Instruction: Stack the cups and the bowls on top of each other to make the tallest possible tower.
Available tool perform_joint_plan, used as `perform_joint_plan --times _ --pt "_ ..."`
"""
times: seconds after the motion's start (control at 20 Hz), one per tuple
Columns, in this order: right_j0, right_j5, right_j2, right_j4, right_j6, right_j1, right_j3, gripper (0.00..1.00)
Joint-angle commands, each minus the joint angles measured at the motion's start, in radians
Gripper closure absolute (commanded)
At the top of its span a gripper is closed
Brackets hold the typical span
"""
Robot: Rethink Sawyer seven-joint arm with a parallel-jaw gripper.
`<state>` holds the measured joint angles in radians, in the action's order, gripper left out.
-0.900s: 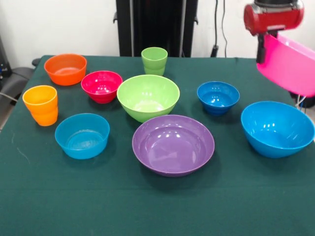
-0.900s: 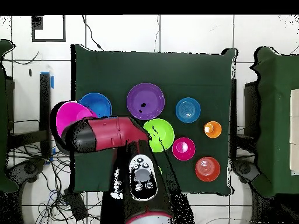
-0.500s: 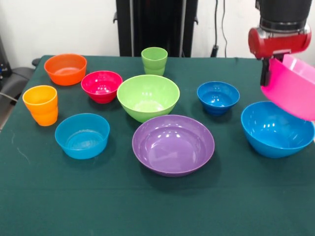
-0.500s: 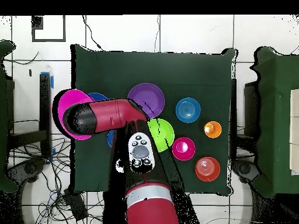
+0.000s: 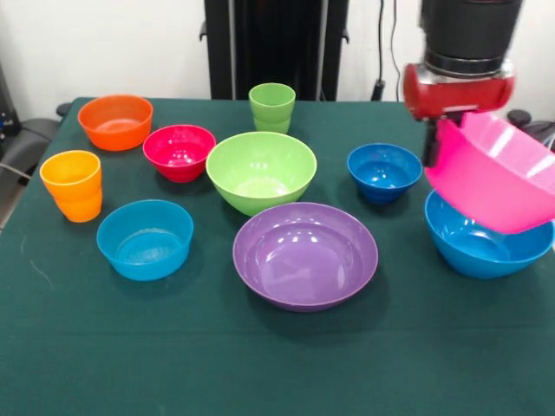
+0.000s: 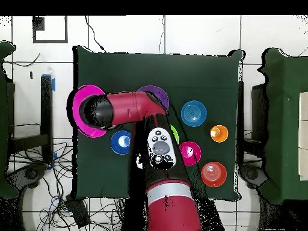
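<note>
My gripper (image 5: 439,146) is shut on the rim of the large pink bowl (image 5: 494,173) and holds it tilted in the air, above the large sky-blue bowl (image 5: 475,247) at the right. In the overhead view the pink bowl (image 6: 81,99) shows under the wrist. The purple bowl (image 5: 305,254) sits front centre, with the lime green bowl (image 5: 260,171) behind it. The small bowls stand apart: dark-blue (image 5: 384,171), light-blue (image 5: 145,238), red (image 5: 179,152), orange (image 5: 115,121). The orange cup (image 5: 72,185) stands at the left, the light green cup (image 5: 271,107) at the back. Nothing is stacked.
The dark green tablecloth (image 5: 173,347) covers the table. The black pedestal (image 5: 276,43) stands behind the far edge. In the overhead view the red arm (image 6: 129,108) hides part of the purple and lime green bowls.
My gripper has carried the pink bowl left in the front view, toward the purple bowl, and slightly down. The bowls and cups on the table have not moved.
</note>
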<state>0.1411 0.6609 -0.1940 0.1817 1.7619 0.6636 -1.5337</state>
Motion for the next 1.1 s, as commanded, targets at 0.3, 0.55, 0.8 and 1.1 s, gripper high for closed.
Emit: perform_joint_plan --times 0.3,0.55,0.8,1.1 --pt "0.204 0.240 -0.119 0.103 -0.295 0.042 0.044 1.00" --pt "0.259 0.292 -0.157 0.134 -0.328 0.027 0.078 1.00" --pt "0.294 0.246 -0.189 0.161 -0.301 0.007 0.049 1.00" --pt "0.304 0.137 -0.205 0.190 -0.207 -0.010 -0.033 1.00"
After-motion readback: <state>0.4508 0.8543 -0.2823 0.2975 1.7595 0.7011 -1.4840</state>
